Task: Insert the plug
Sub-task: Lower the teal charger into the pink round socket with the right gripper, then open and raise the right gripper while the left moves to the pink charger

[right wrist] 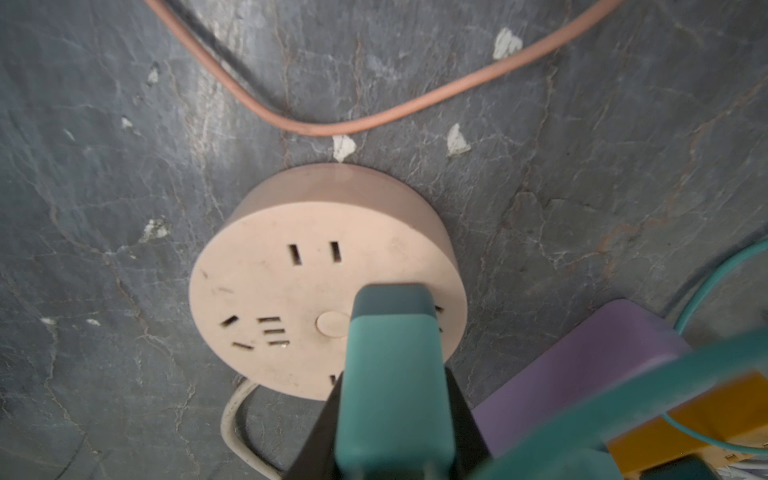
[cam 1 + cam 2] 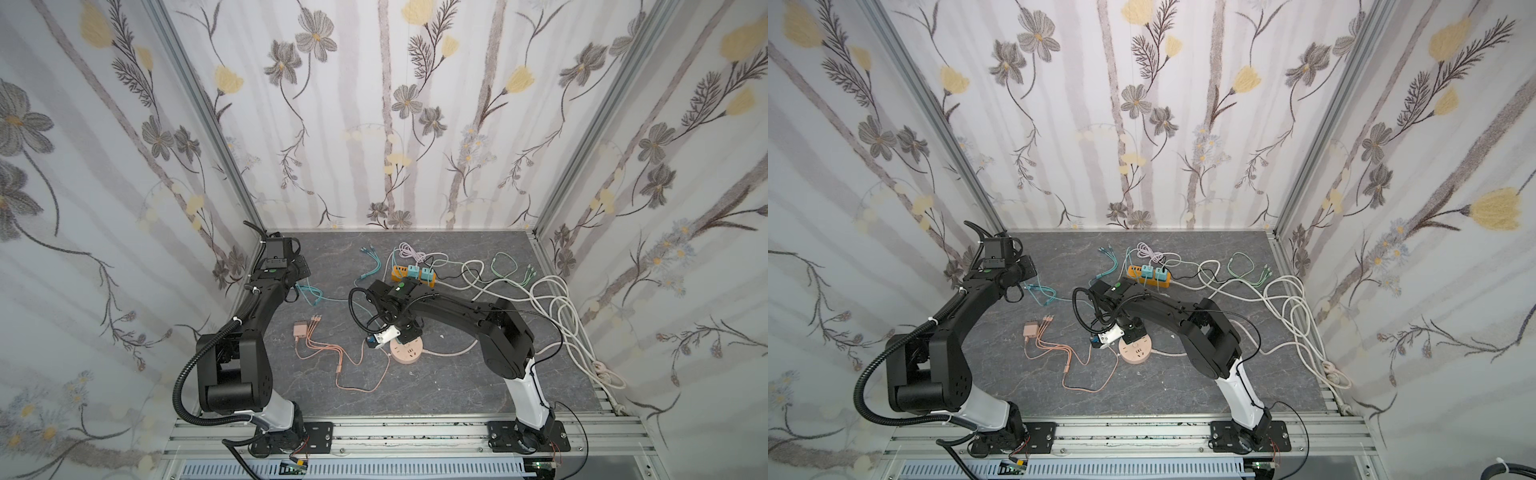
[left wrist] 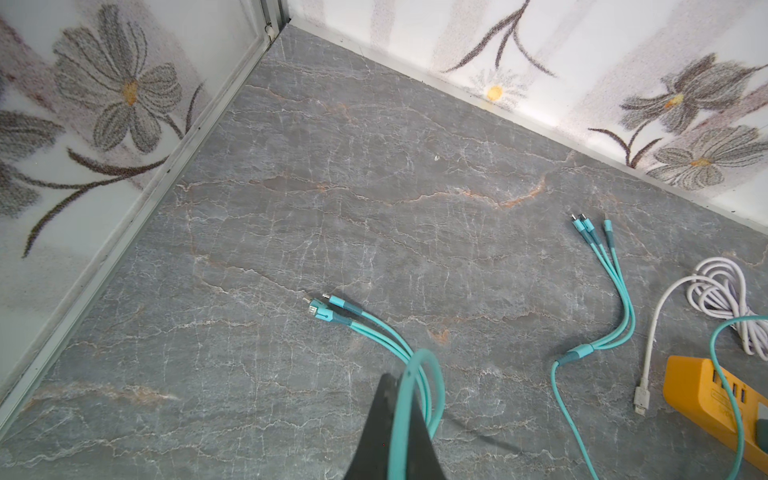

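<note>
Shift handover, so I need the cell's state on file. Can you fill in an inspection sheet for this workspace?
Surface: grey stone-look table, a few white flecks.
Job's things: teal plug held over the round pink socket; whether it is seated cannot be told.
Clutter: orange strip with two teal adapters at the back; pink charger lying apart from the socket.
Grippers: right claw shut on the plug; left claw shut, a teal cable looped across it.
Cables: white cords piled along the right side; pink cable near the socket.
Surroundings: floral walls on three sides, metal rail in front.
</note>
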### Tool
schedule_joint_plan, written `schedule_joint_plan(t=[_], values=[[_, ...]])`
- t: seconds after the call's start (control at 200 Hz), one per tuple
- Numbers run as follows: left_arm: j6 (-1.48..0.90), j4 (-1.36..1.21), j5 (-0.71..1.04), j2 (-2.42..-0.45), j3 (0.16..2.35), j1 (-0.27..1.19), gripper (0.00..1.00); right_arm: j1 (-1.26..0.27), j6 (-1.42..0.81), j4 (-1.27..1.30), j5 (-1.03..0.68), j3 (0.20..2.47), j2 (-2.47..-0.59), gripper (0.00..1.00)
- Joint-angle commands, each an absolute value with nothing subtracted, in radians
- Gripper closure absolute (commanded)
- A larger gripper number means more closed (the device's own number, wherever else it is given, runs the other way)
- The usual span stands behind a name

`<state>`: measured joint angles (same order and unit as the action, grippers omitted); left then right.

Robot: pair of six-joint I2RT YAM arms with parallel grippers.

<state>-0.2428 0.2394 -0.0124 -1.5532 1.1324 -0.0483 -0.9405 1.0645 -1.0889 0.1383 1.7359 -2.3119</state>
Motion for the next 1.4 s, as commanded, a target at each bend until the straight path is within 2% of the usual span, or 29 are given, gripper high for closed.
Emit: schedule_joint_plan(t=[0.0,0.26,0.35,0.475,0.585,0.63,0.635,0.645,0.66,0.909,0.974,1.084,1.204,1.269,1.399], values=[[-0.252,0.220,0.005,-1.568,1.145,-0.049,1.00,-0.925,0.906,-1.130,0.156,1.748,-2.375,1.00],[-0.278,0.248,0.094,-1.627,1.203,-0.048,1.00,-0.844,0.719,-1.205,0.204,1.812,-2.325,1.00],[-0.299,0.258,0.110,-1.649,1.219,-0.048,1.00,-0.824,0.683,-1.210,0.213,1.833,-2.331,0.90],[-0.316,0.260,0.097,-1.669,1.226,-0.049,1.00,-0.818,0.667,-1.233,0.114,1.873,-2.329,0.63],[-0.313,0.261,0.068,-1.677,1.229,-0.049,1.00,-0.813,0.687,-1.232,0.001,1.854,-2.273,0.44],[-0.311,0.263,0.045,-1.677,1.230,-0.049,1.00,-0.807,0.691,-1.224,-0.020,1.835,-2.243,0.25],[-0.310,0.264,0.043,-1.677,1.230,-0.050,1.00,-0.805,0.691,-1.222,-0.021,1.833,-2.238,0.21],[-0.310,0.263,0.038,-1.677,1.229,-0.050,1.00,-0.804,0.690,-1.219,-0.025,1.828,-2.230,0.07],[-0.309,0.262,0.032,-1.677,1.229,-0.049,1.00,-0.801,0.689,-1.215,-0.026,1.820,-2.220,0.02],[-0.308,0.315,-0.039,-1.678,1.232,-0.051,0.98,-0.787,0.690,-1.155,-0.075,1.647,-2.015,0.01],[-0.307,0.342,-0.074,-1.677,1.233,-0.051,0.88,-0.787,0.661,-1.120,-0.078,1.599,-1.958,0.01],[-0.294,0.382,-0.148,-1.660,1.221,-0.048,0.56,-0.744,0.581,-1.034,-0.077,1.517,-1.858,0.01],[-0.258,0.357,-0.192,-1.606,1.152,-0.041,0.32,-0.724,0.487,-0.913,-0.073,1.424,-1.747,0.01],[-0.256,0.353,-0.210,-1.582,1.120,-0.041,0.25,-0.714,0.445,-0.844,-0.067,1.378,-1.695,0.01],[-0.232,0.405,-0.230,-1.583,1.104,-0.041,0.20,-0.692,0.368,-0.739,-0.036,1.315,-1.614,0.01]])
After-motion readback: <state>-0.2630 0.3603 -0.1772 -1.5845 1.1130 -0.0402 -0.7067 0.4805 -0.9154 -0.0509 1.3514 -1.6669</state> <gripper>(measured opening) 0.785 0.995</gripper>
